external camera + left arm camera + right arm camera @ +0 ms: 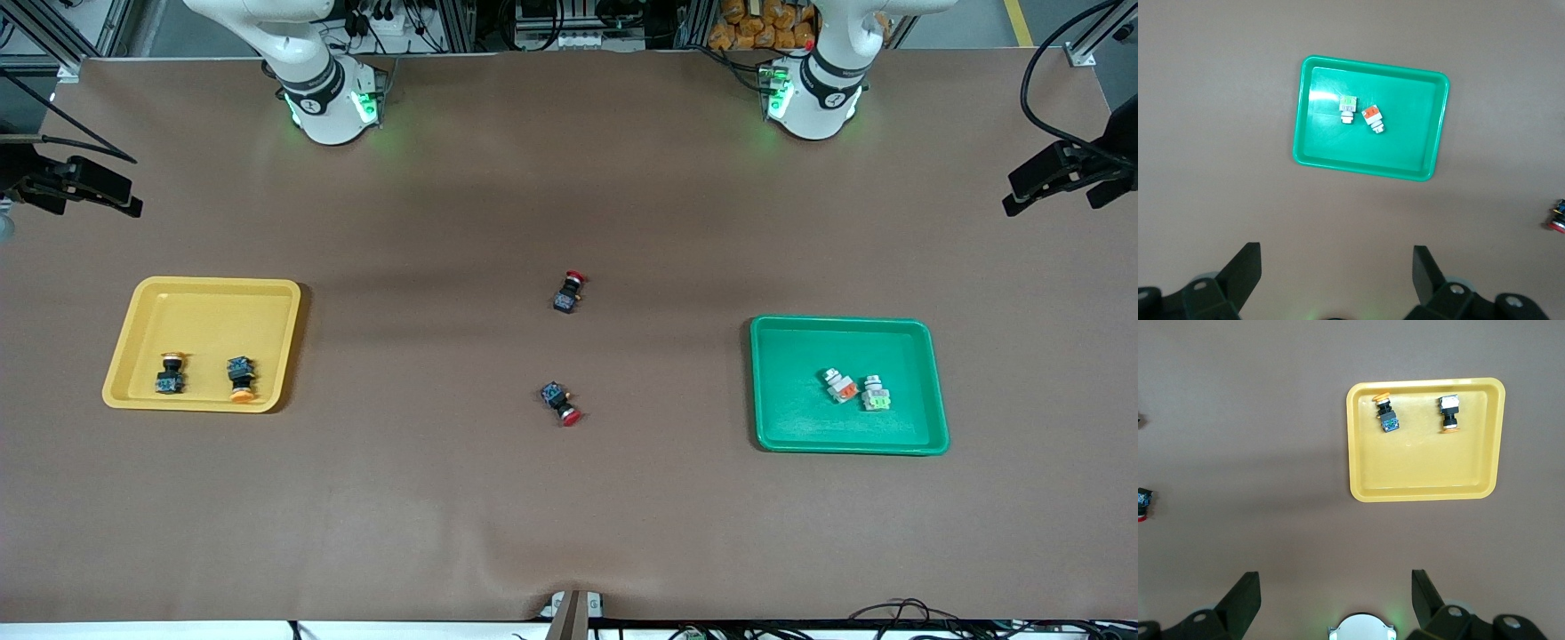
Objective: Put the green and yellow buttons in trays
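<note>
The yellow tray [204, 298] lies toward the right arm's end of the table and holds two black switches with orange-yellow caps [171, 372] [241, 380]. They also show in the right wrist view [1385, 413] [1449, 412]. The green tray [800, 418] lies toward the left arm's end and holds the orange-faced whitish switch [839, 386] and the green-faced one [876, 394]. In the left wrist view they show side by side [1373, 119] [1348, 108]. My left gripper [1337, 270] is open and empty, high over the table. My right gripper [1336, 590] is open and empty, high too.
Two black switches with red caps lie mid-table, one [569, 291] farther from the front camera, one [561, 404] nearer. Both arm bases [329, 102] [813, 98] stand at the table's back edge. My black grippers are at both ends.
</note>
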`<state>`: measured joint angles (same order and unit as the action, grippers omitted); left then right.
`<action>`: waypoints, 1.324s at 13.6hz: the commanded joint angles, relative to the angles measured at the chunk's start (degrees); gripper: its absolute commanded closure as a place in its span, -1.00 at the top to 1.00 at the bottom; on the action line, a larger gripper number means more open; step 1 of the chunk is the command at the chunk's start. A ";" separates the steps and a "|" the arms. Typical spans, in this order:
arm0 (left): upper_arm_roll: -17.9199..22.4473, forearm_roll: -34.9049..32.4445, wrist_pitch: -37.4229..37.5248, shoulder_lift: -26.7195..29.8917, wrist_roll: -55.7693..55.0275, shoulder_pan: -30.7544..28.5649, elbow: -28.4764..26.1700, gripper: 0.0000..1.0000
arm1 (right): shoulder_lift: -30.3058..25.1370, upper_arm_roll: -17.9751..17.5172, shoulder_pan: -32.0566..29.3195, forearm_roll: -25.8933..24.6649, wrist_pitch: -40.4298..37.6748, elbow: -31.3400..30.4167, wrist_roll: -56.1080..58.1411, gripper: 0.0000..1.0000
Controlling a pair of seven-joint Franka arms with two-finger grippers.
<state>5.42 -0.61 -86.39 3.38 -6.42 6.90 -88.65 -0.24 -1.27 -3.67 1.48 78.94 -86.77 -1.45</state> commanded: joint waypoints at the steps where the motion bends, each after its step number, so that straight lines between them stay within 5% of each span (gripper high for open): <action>1: 0.56 -0.62 -0.18 1.63 1.14 0.66 -1.08 1.00 | 0.41 0.21 0.16 0.63 -0.63 1.07 -0.75 1.00; 18: 0.39 -0.36 -0.09 -2.14 1.14 1.27 0.59 1.00 | -0.29 0.21 0.42 3.53 -2.29 0.99 -0.75 1.00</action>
<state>5.54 -0.61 -86.47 2.13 -6.33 7.60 -88.67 -0.25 -1.28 -3.60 4.47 78.11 -86.56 -1.46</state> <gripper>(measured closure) 0.000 0.000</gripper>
